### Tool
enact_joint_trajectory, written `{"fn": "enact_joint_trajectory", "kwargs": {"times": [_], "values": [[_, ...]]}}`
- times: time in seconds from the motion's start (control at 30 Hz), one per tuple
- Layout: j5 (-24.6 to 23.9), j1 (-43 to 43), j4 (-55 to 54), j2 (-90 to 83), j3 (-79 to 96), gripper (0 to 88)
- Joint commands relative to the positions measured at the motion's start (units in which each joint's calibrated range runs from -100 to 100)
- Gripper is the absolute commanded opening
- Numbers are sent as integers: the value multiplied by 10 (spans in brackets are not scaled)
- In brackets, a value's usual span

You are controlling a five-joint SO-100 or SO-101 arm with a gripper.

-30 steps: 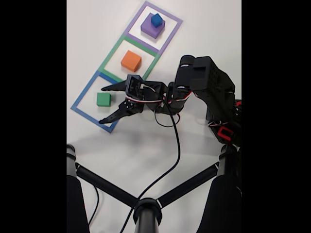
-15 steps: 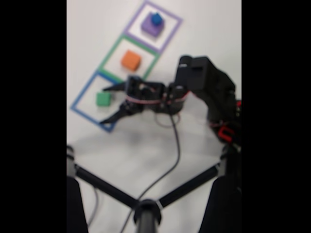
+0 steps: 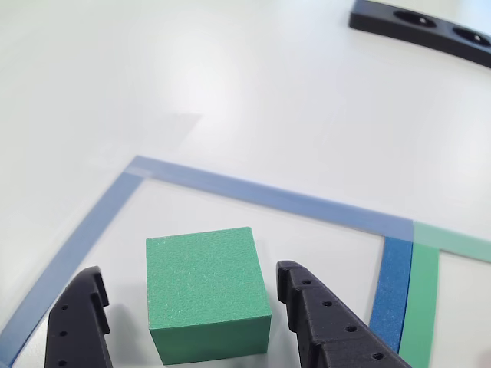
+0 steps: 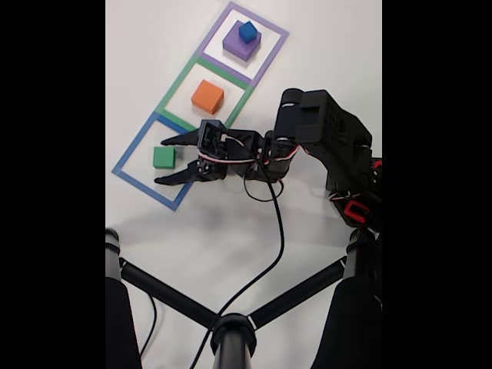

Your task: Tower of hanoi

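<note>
A green cube (image 4: pixel 163 157) (image 3: pixel 205 294) sits inside the blue-taped square (image 4: pixel 150 161). My gripper (image 4: pixel 161 161) (image 3: pixel 188 295) is open, and its two black fingers straddle the cube with a gap on each side. An orange block (image 4: pixel 207 96) rests in the green-taped square. In the purple-taped square a small blue cube (image 4: pixel 247 31) sits on top of a larger purple block (image 4: pixel 238 44).
A black tripod-like stand (image 4: pixel 231 330) and a cable (image 4: pixel 273 231) cross the near part of the white table in the fixed view. A black flat part (image 3: pixel 422 31) lies at the top right of the other view.
The lower finger has moved up toward the green cube, so the jaws stand narrower than one second ago. The cubes have not moved.
</note>
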Motion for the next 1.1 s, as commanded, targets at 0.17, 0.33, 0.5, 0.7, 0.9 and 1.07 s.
{"fn": "enact_joint_trajectory", "kwargs": {"times": [0.17,0.33,0.5,0.7,0.9,1.07], "values": [[6,-3,-11,-9,1,109],[6,-1,-11,-11,12,68],[6,2,-7,-26,19,59],[6,8,49,-88,20,56],[6,9,137,-188,19,56],[6,13,290,-324,18,55]]}}
